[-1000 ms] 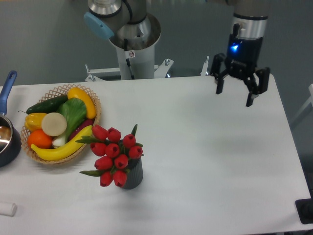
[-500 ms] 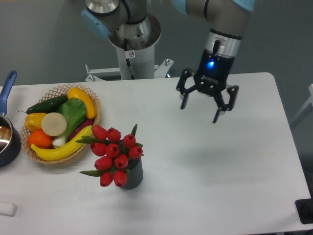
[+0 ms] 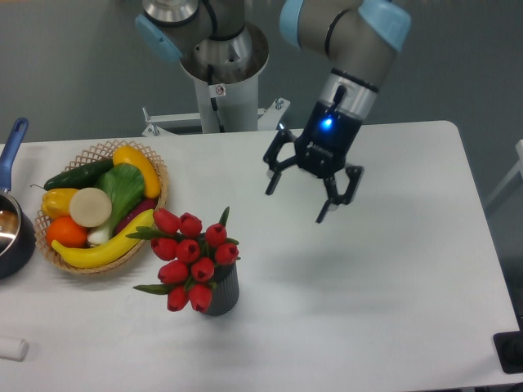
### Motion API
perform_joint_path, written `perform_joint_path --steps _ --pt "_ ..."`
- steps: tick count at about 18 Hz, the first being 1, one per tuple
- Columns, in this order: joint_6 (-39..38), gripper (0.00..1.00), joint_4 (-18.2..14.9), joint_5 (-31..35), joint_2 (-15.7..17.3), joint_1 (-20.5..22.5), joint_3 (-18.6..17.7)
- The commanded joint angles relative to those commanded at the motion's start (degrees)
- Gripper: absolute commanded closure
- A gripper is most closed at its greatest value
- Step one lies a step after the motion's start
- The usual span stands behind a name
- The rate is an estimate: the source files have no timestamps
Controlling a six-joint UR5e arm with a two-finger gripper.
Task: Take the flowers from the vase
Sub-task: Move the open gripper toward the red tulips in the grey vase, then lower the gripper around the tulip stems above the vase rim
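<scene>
A bunch of red tulip flowers with green stems and leaves stands in a small dark grey ribbed vase near the table's front middle. My gripper hangs open above the table, up and to the right of the flowers and well apart from them. Its fingers point down toward the tabletop and hold nothing. A blue light glows on the gripper body.
A round wicker basket of vegetables and a banana sits left of the flowers. A blue-handled saucepan is at the left edge. The robot's base column stands behind the table. A small white object lies at the front left.
The arm has swung left and downward from the table's far right corner toward the flowers. The gripper stays open. The flowers and vase have not moved.
</scene>
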Motion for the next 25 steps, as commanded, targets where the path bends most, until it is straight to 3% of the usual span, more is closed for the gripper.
perform_joint_path --steps 6,13,25 --pt "-1.6 0.00 0.1 -0.1 -0.1 -3.0 -1.9" --pt "-3.2 0.00 5.3 -0.2 -2.9 -6.4 -1.0" --pt "-2.9 0.00 7.5 -0.3 -6.5 -10.5 0.9"
